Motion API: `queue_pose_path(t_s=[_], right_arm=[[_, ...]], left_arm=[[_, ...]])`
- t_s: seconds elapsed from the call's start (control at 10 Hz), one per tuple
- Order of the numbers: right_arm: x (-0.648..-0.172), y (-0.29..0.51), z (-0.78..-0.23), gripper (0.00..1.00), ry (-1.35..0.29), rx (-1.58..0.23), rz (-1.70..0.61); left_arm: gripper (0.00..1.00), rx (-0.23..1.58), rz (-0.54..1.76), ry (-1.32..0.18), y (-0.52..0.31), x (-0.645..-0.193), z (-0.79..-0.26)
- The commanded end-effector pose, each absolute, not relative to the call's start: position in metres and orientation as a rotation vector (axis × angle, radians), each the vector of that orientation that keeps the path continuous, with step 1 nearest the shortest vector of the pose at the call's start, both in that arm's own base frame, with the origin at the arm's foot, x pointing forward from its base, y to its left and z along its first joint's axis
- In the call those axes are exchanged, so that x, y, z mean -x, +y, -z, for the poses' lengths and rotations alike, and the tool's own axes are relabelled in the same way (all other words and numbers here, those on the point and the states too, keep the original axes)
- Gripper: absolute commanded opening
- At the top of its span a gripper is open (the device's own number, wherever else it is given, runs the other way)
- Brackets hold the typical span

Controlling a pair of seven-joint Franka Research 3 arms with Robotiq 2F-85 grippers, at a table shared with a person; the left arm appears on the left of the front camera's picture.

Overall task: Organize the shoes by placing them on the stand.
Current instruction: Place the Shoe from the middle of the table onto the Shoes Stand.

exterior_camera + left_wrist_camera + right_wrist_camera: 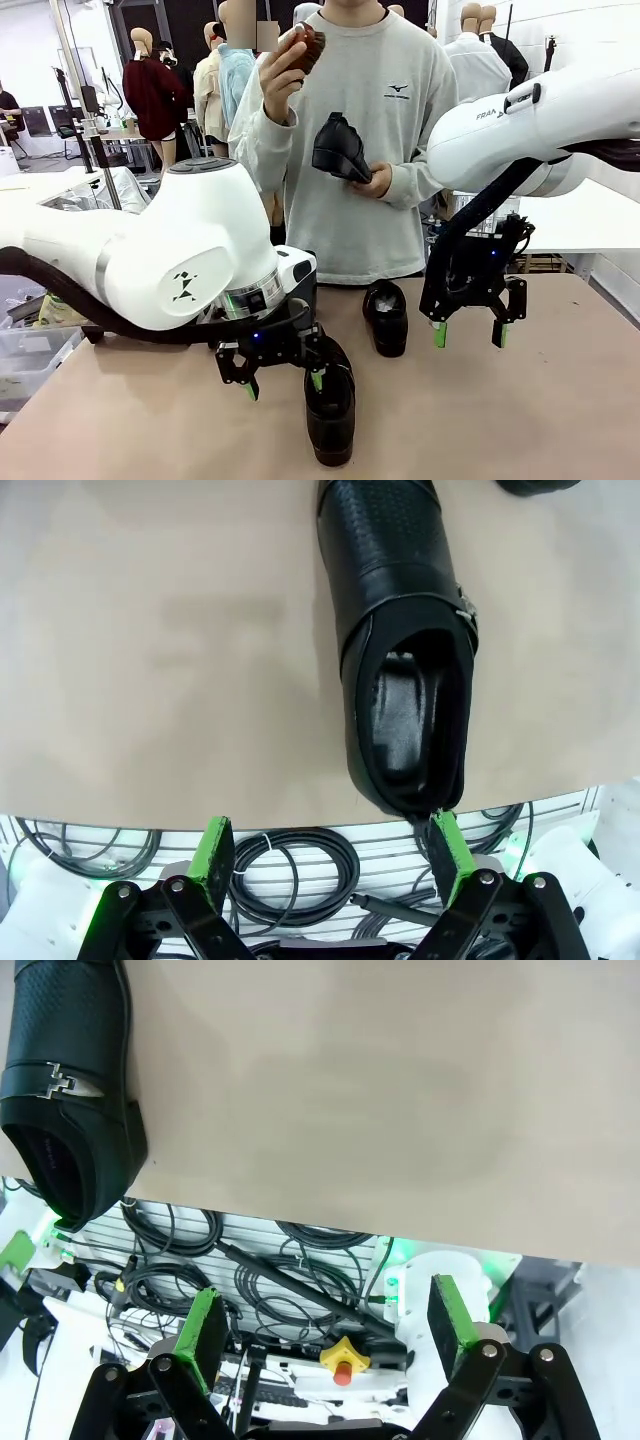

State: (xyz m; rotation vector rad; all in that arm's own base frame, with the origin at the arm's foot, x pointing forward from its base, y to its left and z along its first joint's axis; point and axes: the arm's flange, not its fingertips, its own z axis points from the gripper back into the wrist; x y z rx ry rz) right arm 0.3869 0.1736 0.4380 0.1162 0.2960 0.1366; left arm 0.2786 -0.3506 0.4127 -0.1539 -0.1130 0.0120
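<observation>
The near shoe stands upright on the surface, toe pointing away from you and heel at the edge on the robot's side. In the left wrist view, you look down into the open top of this near shoe, with a small metal buckle on its side. The far shoe sits farther across the surface, apart from the first and between the two arms.

The person at the far side holds another shoe and a brush. The held shoe is in one hand at chest height, and the raised brush is up near the shoulder in the other hand.

Your left gripper hangs low, just beside the near shoe's heel, with its jaws spread wide and nothing between them. One green pad is right at the heel, but you cannot tell whether it touches.

Your right gripper hovers above the surface beside the far shoe, also spread wide and empty. Its wrist view shows the near shoe off to one side and cables below the surface edge.
</observation>
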Motion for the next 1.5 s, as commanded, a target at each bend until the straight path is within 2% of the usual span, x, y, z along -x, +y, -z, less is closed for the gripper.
queue_pose_path(t_s=[0.0, 0.5, 1.0, 1.4], right_arm=[[-0.387, 0.176, -0.439, 1.00, 0.298, -0.117, -0.120], [-0.387, 0.176, -0.439, 1.00, 0.298, -0.117, -0.120], [-0.387, 0.176, -0.439, 1.00, 0.298, -0.117, -0.120], [-0.387, 0.176, -0.439, 1.00, 0.298, -0.117, -0.120]], left_arm=[[1.00, 0.186, 0.012, -0.078, -0.357, -0.296, -0.403], [1.00, 0.135, 0.033, -0.024, -0.363, -0.305, -0.370], [1.00, 0.092, 0.012, -0.063, -0.379, -0.304, -0.350], [0.22, 0.090, -0.021, -0.057, -0.384, -0.309, -0.349]])
